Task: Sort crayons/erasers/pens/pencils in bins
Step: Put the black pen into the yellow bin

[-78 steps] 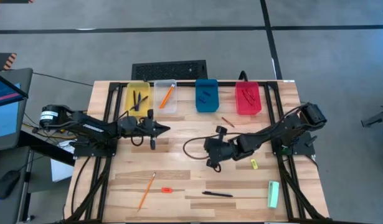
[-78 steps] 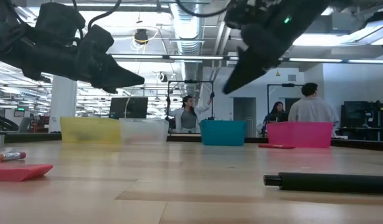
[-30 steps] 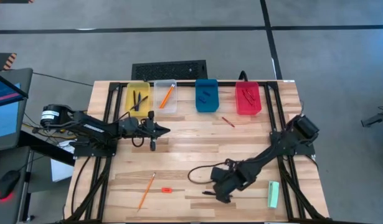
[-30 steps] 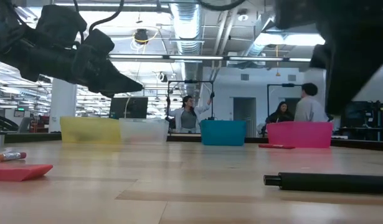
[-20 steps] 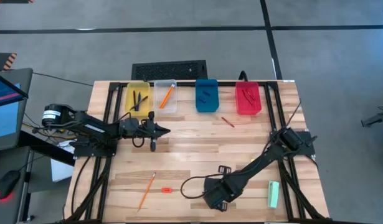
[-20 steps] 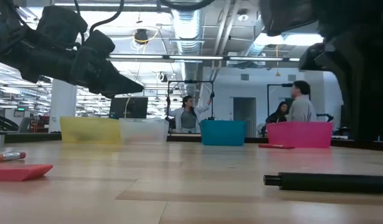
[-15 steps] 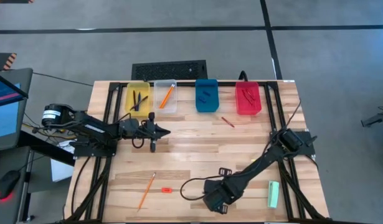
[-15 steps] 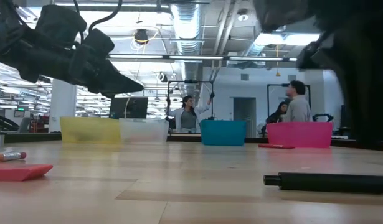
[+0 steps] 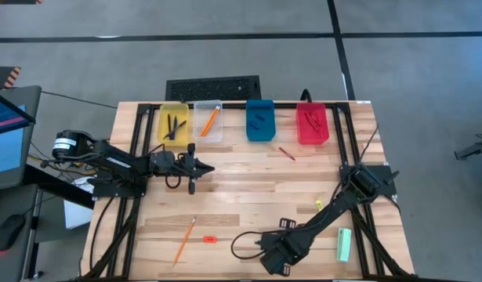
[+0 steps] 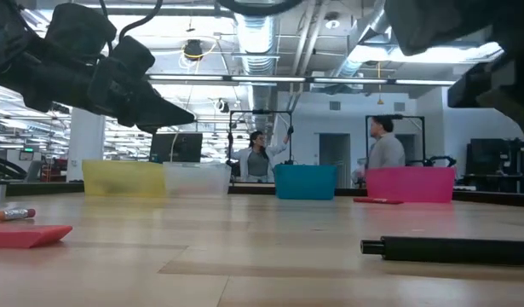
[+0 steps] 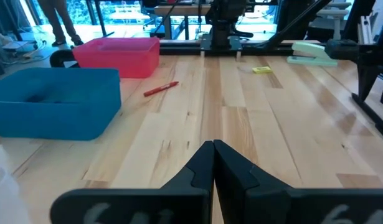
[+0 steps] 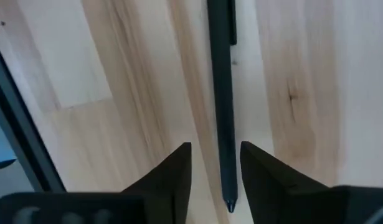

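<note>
The right claw (image 12: pixel 215 163) hangs low at the worktop's 6 o'clock edge, its two dark fingers parted, with a slim matte black pen (image 12: pixel 221 93) lying flat on the pale wood-grain worktop (image 12: pixel 303 74) in the gap between them. In the right wrist view the pen's long axis runs straight ahead from the claw, lengthwise through the gap, so a grasp would fall across the barrel; neither finger touches it yet. In the low view the same smooth round barrel (image 10: pixel 449 249) rests on the wood. The right arm is by far the nearer. The left claw (image 9: pixel 201 166) hovers pinched shut toward 10 o'clock, in front of the small yellow plastic bin (image 9: pixel 174 122), which already holds dark pens, at about 11 o'clock
</note>
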Robot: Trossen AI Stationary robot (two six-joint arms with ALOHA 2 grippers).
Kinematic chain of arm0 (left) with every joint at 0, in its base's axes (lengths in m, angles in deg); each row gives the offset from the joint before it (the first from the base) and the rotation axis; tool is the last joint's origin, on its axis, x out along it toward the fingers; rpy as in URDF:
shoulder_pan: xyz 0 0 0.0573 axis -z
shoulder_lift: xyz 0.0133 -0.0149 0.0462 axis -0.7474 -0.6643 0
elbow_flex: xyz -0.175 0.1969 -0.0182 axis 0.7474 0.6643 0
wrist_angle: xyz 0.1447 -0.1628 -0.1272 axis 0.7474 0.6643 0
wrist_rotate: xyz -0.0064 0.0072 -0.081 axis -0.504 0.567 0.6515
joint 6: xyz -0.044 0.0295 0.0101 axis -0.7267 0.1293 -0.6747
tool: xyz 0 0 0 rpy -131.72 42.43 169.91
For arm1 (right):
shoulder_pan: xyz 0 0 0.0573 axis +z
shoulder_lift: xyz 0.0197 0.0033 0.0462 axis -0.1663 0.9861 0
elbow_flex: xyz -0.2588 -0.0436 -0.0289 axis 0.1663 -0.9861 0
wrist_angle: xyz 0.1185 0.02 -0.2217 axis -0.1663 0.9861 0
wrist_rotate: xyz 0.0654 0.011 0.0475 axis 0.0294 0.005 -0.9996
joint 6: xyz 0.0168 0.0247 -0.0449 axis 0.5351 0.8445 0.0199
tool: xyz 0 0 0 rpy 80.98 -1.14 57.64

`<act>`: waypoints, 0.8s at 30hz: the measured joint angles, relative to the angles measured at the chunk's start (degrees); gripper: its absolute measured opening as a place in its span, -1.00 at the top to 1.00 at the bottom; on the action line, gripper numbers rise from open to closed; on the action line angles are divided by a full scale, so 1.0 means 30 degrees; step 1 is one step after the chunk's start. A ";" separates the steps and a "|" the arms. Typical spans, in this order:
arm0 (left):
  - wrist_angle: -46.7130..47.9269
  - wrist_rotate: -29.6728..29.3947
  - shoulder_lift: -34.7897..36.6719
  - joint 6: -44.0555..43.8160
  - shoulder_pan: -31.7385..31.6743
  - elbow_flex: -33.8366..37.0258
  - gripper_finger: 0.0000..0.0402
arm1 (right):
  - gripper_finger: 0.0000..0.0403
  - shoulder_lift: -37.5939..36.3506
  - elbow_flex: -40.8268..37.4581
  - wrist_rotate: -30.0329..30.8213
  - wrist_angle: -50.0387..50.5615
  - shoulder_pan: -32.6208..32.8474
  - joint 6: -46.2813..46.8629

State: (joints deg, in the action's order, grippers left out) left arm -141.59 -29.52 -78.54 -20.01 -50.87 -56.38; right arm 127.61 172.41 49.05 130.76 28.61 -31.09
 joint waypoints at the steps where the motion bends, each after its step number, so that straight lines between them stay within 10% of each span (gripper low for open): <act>1: -0.0007 0.0000 0.0000 0.0000 0.0038 0.0000 1.00 | 0.28 0.0073 -0.0002 0.0012 0.0033 0.0049 0.0000; 24: 0.0066 -0.0160 0.0000 -0.0248 0.0348 0.0000 1.00 | 0.78 0.1159 0.0058 0.0227 0.0554 -0.0353 -0.0997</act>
State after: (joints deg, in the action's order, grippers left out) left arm -141.39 -30.00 -78.54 -20.76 -49.82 -56.38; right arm 131.09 172.58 49.73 132.42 27.55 -34.08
